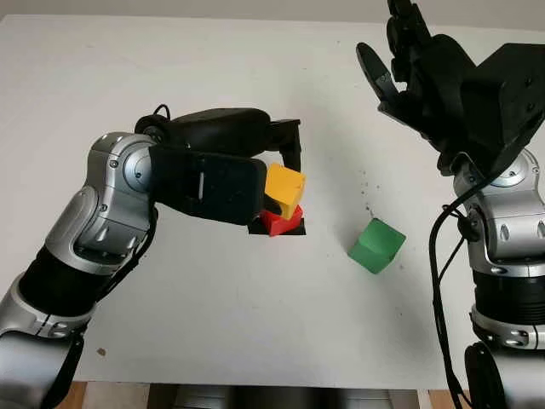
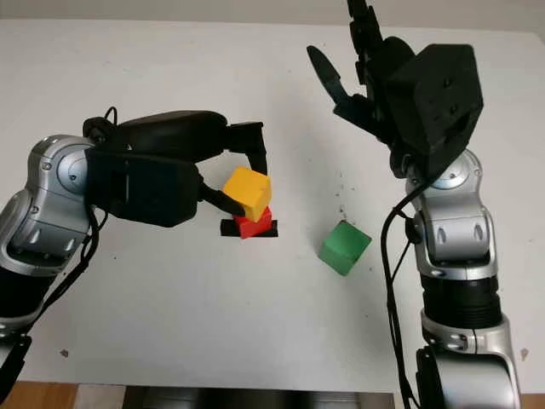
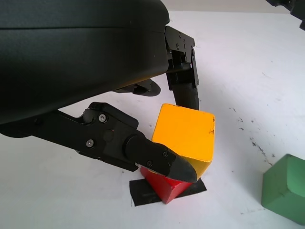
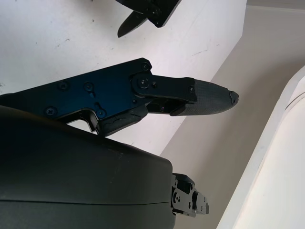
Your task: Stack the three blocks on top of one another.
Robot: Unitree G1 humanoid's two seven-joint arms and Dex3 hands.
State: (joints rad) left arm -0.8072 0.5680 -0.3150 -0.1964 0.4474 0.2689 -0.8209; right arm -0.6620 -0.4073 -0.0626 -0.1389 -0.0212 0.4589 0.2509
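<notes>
A yellow block [image 1: 285, 189] sits tilted on top of a red block [image 1: 281, 222], which stands on a black tape mark [image 1: 274, 228] near the table's middle. My left hand [image 1: 274, 170] is shut on the yellow block, one finger [image 3: 183, 83] behind it and a thumb tip [image 3: 164, 161] on its near face. A green block [image 1: 376, 245] lies alone to the right of the stack. My right hand [image 1: 409, 64] is raised high at the far right, open and holding nothing.
The white table [image 1: 213, 324] stretches wide around the blocks. Small dark specks [image 1: 368, 200] mark it between the stack and the green block. The table's front edge [image 1: 255, 385] runs along the bottom.
</notes>
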